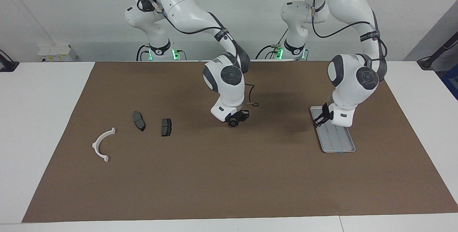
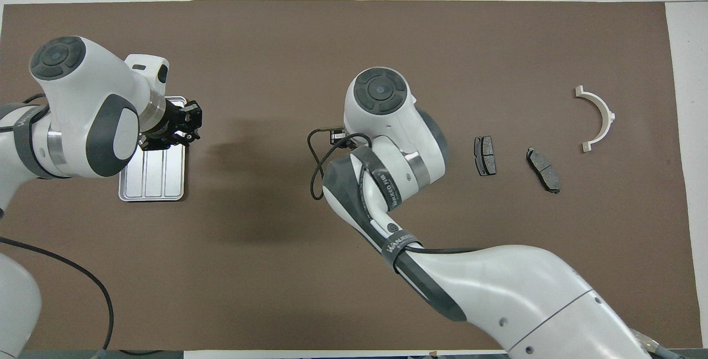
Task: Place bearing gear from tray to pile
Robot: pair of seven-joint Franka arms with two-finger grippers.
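Observation:
My right gripper (image 1: 236,119) hangs low over the middle of the mat, shut on a small dark round bearing gear (image 1: 233,123). In the overhead view its own wrist hides the gripper and gear. The silver tray (image 1: 336,142) lies toward the left arm's end and also shows in the overhead view (image 2: 152,182); its visible part holds no gear. My left gripper (image 1: 319,117) hangs over the tray's nearer end, closed on something, and shows in the overhead view (image 2: 185,123). The pile lies toward the right arm's end: a white bracket (image 1: 102,144) and two dark brake pads (image 1: 139,121) (image 1: 166,127).
A brown mat (image 1: 229,182) covers most of the white table. In the overhead view the bracket (image 2: 600,118) and the pads (image 2: 485,155) (image 2: 543,169) lie spread apart beside the right arm's wrist.

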